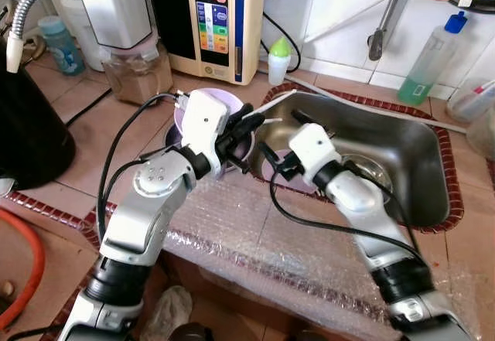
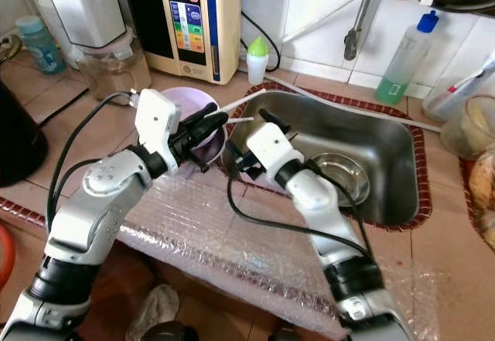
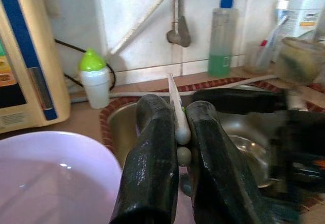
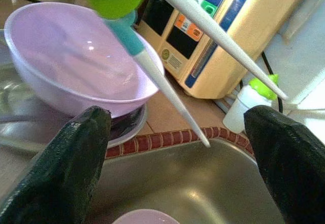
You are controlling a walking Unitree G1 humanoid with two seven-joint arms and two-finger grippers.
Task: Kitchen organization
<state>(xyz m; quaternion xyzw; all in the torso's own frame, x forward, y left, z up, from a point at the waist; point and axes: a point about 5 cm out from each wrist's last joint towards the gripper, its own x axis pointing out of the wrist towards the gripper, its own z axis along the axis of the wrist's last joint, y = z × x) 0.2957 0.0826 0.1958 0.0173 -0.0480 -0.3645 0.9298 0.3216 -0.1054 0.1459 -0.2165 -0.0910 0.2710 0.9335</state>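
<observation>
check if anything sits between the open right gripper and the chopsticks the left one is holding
Nothing visible does. The left gripper pinches the chopsticks above the sink edge, beside the purple bowl. The right gripper faces them, fingers spread wide, with only open air between.

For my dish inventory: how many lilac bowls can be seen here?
2. One lilac bowl sits on the counter beside the sink's left rim, under the left gripper. A second lilac bowl lies inside the sink, mostly hidden by the right gripper. Others may be hidden.
</observation>
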